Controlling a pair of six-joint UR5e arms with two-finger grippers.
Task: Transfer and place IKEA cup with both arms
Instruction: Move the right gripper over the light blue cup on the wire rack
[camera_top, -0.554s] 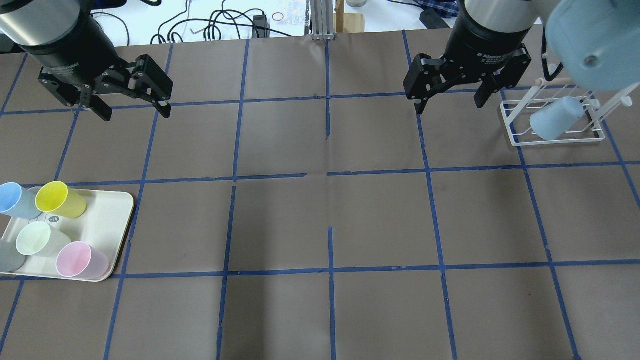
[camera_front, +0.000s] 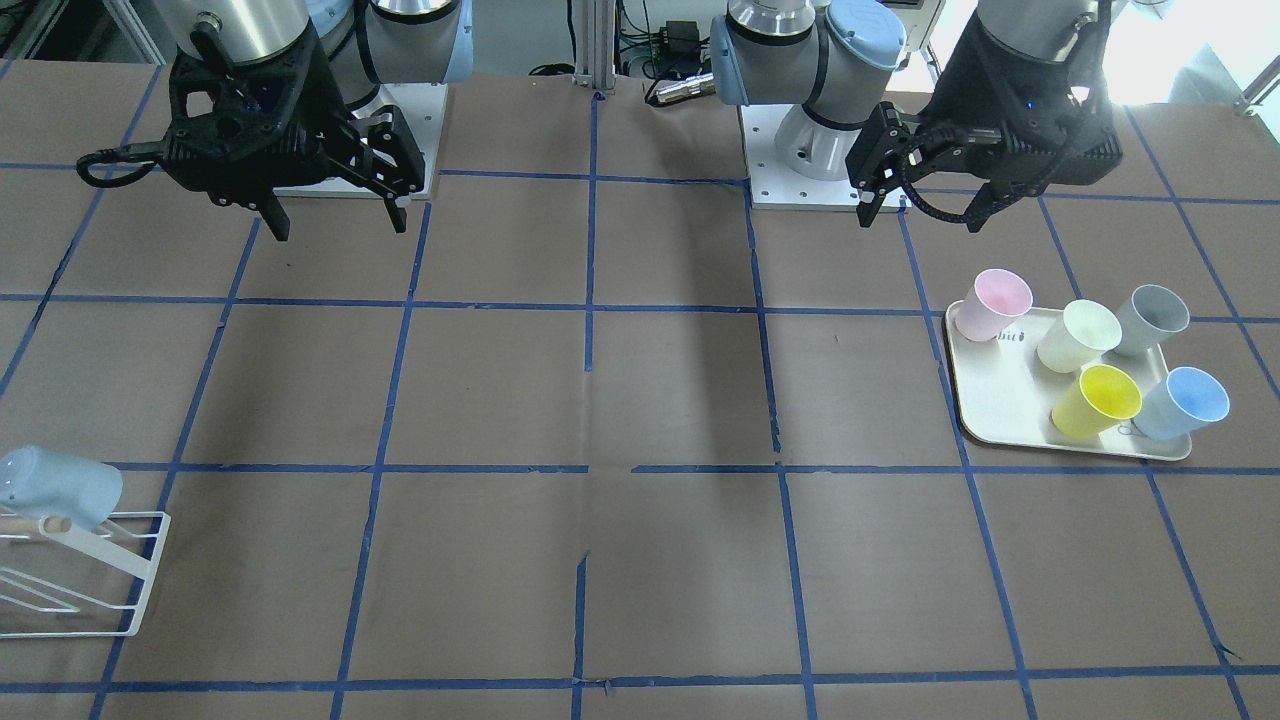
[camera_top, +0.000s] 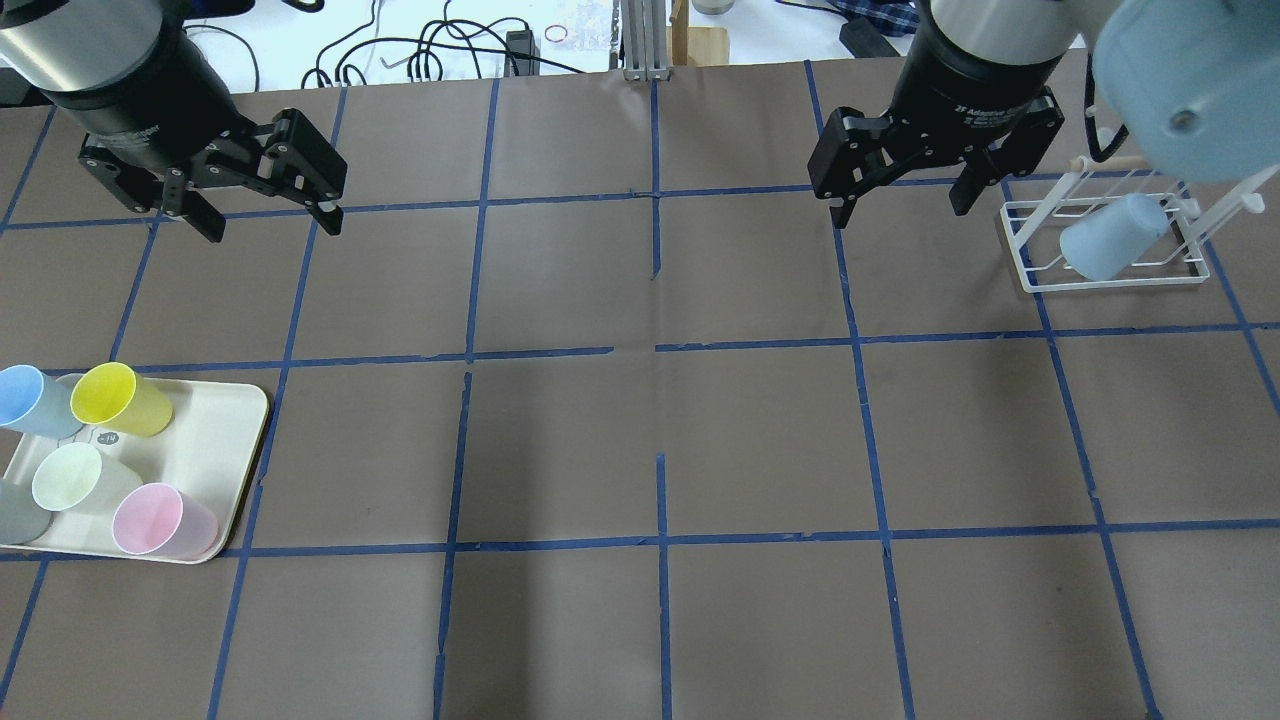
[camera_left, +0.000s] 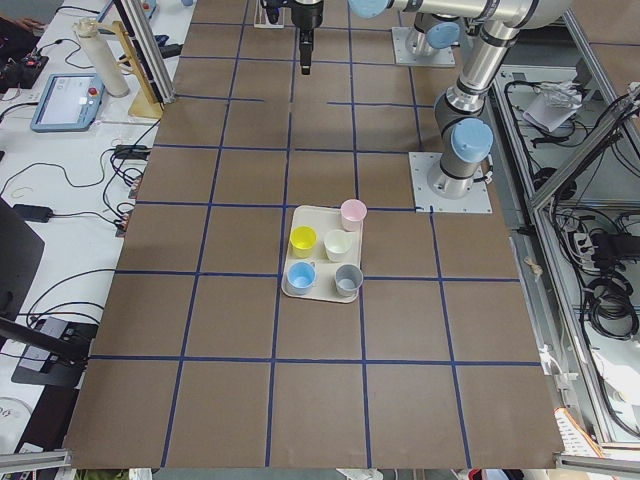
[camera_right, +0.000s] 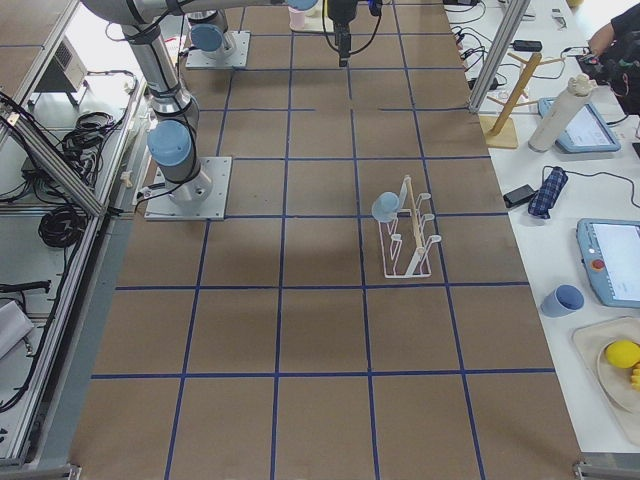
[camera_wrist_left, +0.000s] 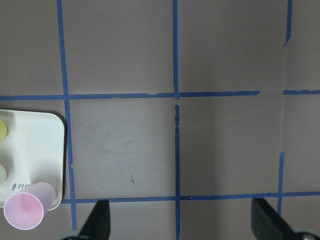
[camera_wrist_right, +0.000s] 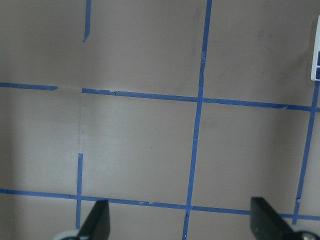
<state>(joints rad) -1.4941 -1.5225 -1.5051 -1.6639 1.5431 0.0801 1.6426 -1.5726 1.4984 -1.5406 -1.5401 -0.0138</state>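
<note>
The IKEA cup (camera_top: 25, 400) is light blue with a stronger blue inside. It stands at the far-left corner of the cream tray (camera_top: 215, 440), and also shows in the front view (camera_front: 1185, 403) and the left side view (camera_left: 301, 274). My left gripper (camera_top: 272, 228) is open and empty, held high over the table beyond the tray, apart from the cups; it also shows in the front view (camera_front: 920, 222). My right gripper (camera_top: 898, 215) is open and empty, just left of the white rack; it also shows in the front view (camera_front: 340, 228).
On the tray with the IKEA cup stand a yellow cup (camera_top: 120, 398), a pale green cup (camera_top: 75, 478), a pink cup (camera_top: 160, 520) and a grey cup (camera_front: 1155, 318). A paler sky-blue cup (camera_top: 1112, 235) hangs tilted on a peg of the white wire rack (camera_top: 1100, 280) at the right.
Both grippers have stayed where they were. The cups, tray and rack have not moved.
</note>
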